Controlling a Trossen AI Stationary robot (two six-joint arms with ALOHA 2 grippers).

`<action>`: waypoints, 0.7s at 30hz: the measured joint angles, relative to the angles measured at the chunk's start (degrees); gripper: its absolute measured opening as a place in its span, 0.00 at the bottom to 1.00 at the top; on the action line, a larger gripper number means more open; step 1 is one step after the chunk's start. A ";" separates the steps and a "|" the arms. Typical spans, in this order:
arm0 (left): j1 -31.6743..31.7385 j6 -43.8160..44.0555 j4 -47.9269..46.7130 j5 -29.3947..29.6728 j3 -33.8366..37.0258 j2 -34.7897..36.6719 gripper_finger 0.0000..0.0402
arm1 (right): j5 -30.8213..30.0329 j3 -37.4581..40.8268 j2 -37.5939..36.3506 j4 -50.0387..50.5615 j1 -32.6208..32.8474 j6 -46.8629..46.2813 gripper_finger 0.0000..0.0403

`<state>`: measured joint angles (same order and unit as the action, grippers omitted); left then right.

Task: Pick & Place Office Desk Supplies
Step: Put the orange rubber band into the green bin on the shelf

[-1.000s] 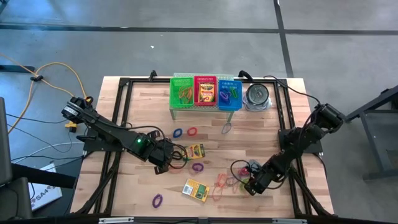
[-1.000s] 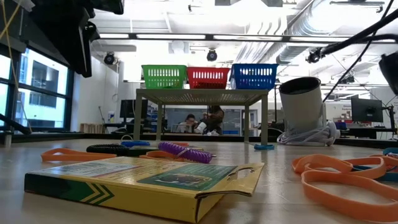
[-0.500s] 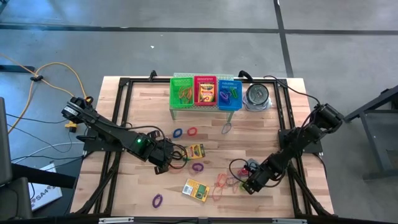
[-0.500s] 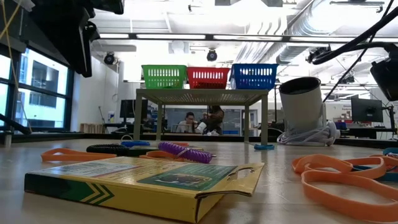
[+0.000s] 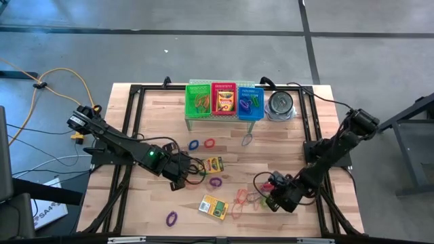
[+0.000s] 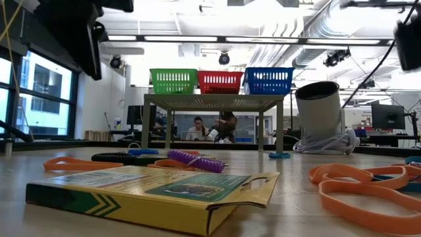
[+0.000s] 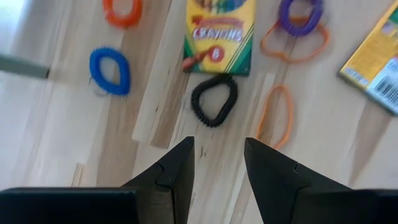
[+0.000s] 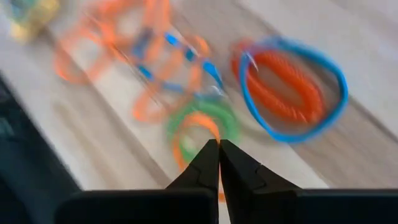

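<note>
1. Rubber-band loops [image 5: 248, 198] lie in a tangled cluster on the near right part of the bench [image 5: 156, 115]. The right wrist view shows an orange coil inside a blue loop [image 8: 290, 89], with green and orange loops beside it.
2. The right gripper [image 8: 219, 149] is above this cluster with its fingers pressed together. An orange band shows at the fingertips; a grip on it cannot be confirmed.
3. One crayon box [image 5: 213, 165] lies near the bench centre. Its label reads "CRAYONS" in the left wrist view [image 7: 220, 31]. A black coil loop [image 7: 214, 99] lies just beside it.
4. The left gripper [image 7: 217, 155] hovers above the black coil loop, fingers narrowly apart, holding nothing.
5. A second crayon box [image 5: 213, 207] lies near the front edge. A purple loop [image 5: 171, 218] lies apart to its left.
6. Open bench surface lies along the left side and between the centre items and the rear shelf [image 5: 224, 116].
7. The shelf carries three baskets: the green basket [image 5: 199, 99] holds loops, the red basket [image 5: 224, 99] holds a crayon box, and the blue basket [image 5: 249, 101] holds loops.
8. A metal tin [image 5: 280, 104] stands just beside the blue basket.
</note>
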<state>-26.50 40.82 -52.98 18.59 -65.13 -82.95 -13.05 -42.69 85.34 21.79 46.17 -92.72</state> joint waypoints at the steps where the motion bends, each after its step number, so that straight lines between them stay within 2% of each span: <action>1: 0.00 -0.48 1.44 0.47 0.01 -0.14 0.33 | -1.89 -0.01 -0.67 -0.35 0.23 0.55 0.01; 4: -0.25 -3.19 6.63 2.88 0.21 -0.62 0.33 | -6.19 -0.01 -2.04 -2.29 0.70 3.84 0.01; 8: -0.37 -8.14 17.20 4.19 0.24 -2.51 0.33 | -13.21 -0.03 -2.84 -8.20 0.70 12.66 0.01; 11: -0.42 -11.81 26.02 4.81 0.25 -5.00 0.33 | -18.53 -0.09 -2.84 -13.83 0.69 22.74 0.01; 16: -0.42 -14.68 41.56 12.68 0.29 -11.72 0.33 | -26.86 -0.13 -2.84 -23.74 0.70 42.90 0.01; 21: 0.42 -23.25 52.97 12.69 0.28 -18.17 0.33 | -31.60 -0.14 -2.86 -28.60 0.55 54.43 0.01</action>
<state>-26.08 17.57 -0.01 31.28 -64.86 -101.12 -44.65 -42.83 82.48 -6.81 46.72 -38.29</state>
